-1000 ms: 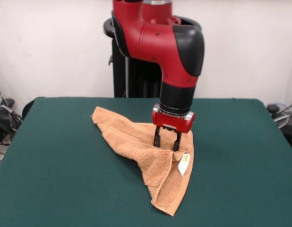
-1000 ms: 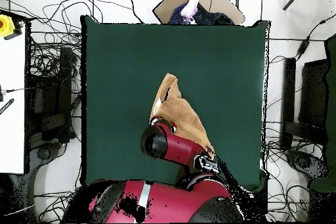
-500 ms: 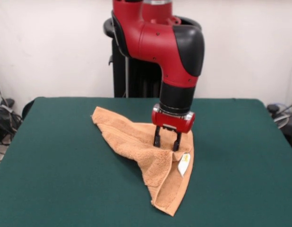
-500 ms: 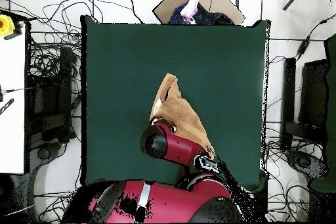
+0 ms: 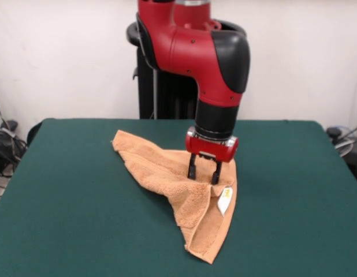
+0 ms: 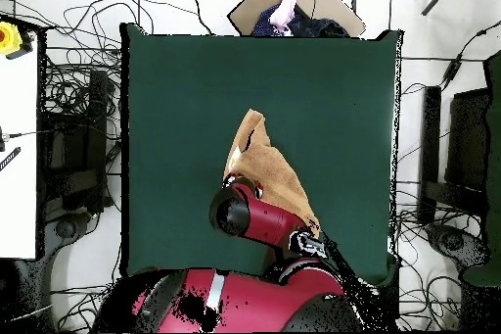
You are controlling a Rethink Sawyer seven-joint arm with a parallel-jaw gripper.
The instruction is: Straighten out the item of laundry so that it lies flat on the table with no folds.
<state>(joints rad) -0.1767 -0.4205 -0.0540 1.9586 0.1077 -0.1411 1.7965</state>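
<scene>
Fingers [image 5: 193,169] of the gripper [image 5: 203,175] hang spread apart, both black tips down on the towel [image 5: 167,173], nothing pinched between them. I see the towel bunched into a rough triangle near the worktop's [image 5: 69,219] middle, folded over itself, with a raised ridge running toward its near corner. Small white tag [image 5: 225,199] shows on the fold's right edge, just below the fingers. Far corner of the towel lies flat at left. From overhead, the towel [image 6: 269,168] sits well clear of all four worktop [image 6: 176,105] edges; the arm [image 6: 259,220] covers its end nearest the base. Open green surface on every side.
</scene>
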